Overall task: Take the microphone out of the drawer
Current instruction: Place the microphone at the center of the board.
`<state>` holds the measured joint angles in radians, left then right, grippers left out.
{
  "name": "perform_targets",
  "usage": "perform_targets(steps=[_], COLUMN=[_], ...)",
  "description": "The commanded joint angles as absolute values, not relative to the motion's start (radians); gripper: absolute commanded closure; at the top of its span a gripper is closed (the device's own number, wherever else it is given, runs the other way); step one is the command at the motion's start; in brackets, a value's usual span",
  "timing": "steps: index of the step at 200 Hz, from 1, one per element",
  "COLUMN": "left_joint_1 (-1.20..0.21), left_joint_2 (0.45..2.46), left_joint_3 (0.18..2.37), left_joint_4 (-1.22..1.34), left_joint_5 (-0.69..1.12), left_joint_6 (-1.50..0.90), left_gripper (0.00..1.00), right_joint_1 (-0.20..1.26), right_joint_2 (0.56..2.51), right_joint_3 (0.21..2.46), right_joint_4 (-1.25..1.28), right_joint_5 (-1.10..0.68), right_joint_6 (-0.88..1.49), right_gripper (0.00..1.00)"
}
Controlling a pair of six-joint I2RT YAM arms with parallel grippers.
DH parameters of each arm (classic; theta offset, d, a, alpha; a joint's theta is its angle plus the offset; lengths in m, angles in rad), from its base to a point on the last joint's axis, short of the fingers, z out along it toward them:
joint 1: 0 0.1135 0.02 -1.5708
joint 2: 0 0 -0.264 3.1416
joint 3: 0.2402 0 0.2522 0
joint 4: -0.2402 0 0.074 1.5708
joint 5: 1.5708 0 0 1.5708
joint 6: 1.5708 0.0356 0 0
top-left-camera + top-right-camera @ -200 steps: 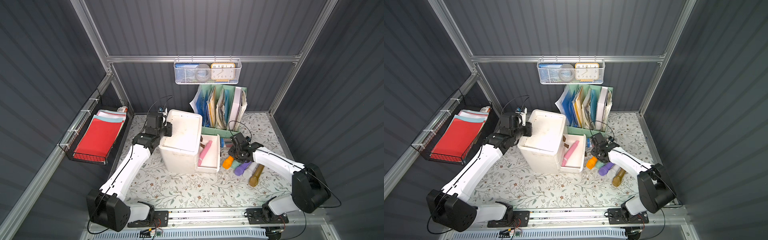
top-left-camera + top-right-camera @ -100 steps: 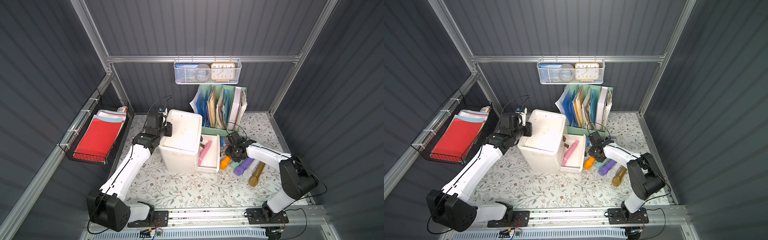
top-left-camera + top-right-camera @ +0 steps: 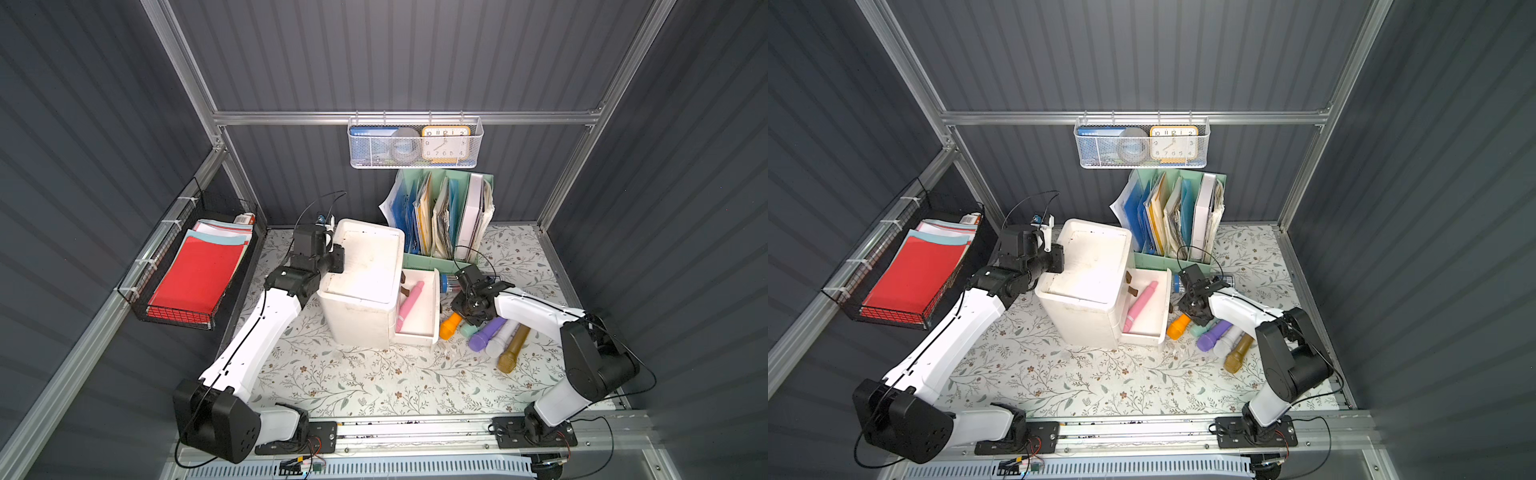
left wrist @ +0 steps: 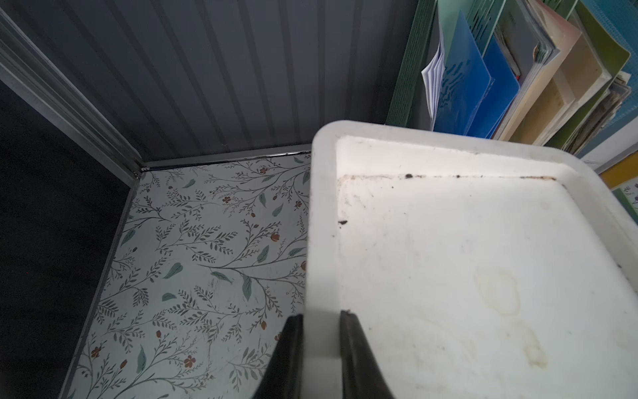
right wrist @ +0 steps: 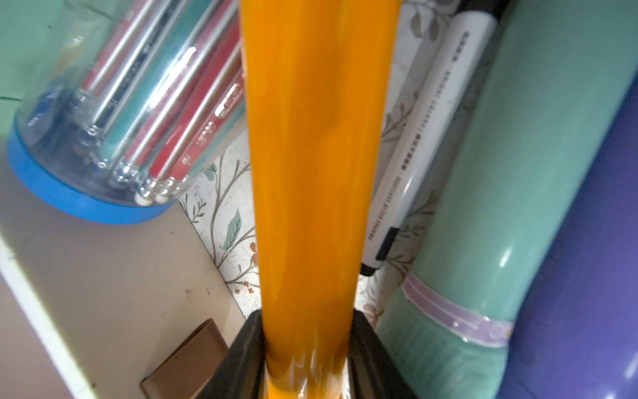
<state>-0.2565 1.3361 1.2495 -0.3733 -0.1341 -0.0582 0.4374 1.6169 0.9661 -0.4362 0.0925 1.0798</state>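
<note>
Lit evenly from above in both top views; sharp, soft shadows, dark walls. Left wrist view: drawer unit point(image 4: 483, 276) blown near white just ahead of left gripper point(image 4: 321, 316), dim corner off to its side. Right wrist view: orange microphone point(image 5: 310, 172) at right gripper point(image 5: 307, 324) soft and blurry, glare streaks; hot reflections on pen tub point(image 5: 103, 121) beside it.

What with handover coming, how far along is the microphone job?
Done: the drawer is open and other microphones lie on the table beside it. In hand: the right gripper is shut on the orange microphone outside the drawer; the left gripper pinches the cabinet at its top rim. Left: the pink microphone lies in the drawer.
</note>
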Motion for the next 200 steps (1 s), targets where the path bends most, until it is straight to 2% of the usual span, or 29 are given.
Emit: perform_targets(steps=[1,118,200], left_joint_1=[-0.262,-0.262,-0.262], left_joint_2=[1.402,1.393,1.397], left_joint_3=[1.174,1.175,1.174], left_joint_4=[-0.509,-0.509,-0.508], left_joint_5=[-0.092,-0.094,-0.092], left_joint_6=[-0.074,-0.074,-0.074], left_gripper=[0.95,0.95,0.95], right_joint_1=[0.438,0.428,0.416], right_joint_2=[1.628,1.611,1.612], right_joint_3=[0.91,0.862,0.867], right_joint_4=[-0.472,-0.482,-0.501], right_joint_5=[0.059,0.098,0.111], right_joint_6=[1.115,1.169,1.148], right_gripper=[0.77,0.7,0.56])
